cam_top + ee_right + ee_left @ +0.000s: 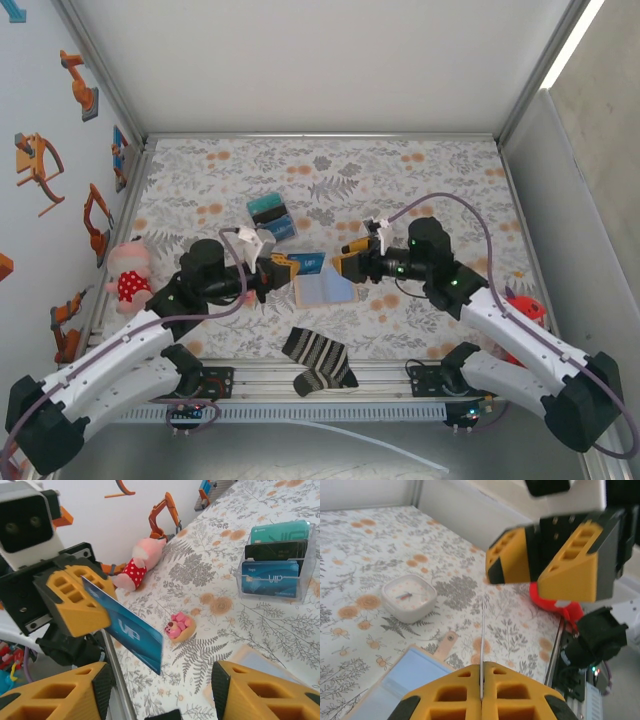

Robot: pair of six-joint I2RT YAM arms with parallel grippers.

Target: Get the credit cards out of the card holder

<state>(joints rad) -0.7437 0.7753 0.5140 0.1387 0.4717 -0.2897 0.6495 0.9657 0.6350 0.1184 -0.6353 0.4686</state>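
- The left claw [283,266] is clenched on a blue VIP credit card [308,264], high above the card holder [325,290], which lies open on the table [200,180].
- The right claw [348,262] is released, its jaws apart beside that card.
- The right wrist view shows the card's printed face; the left wrist view meets it edge-on.
- The card holder's slots are unreadable.

Your left arm [110,355] and right arm [520,335]: white shells, black joints. Left claw [287,266] and right claw [345,262]: pocketed yellow fingers [512,562]. Lilac cable [470,205] along each arm.
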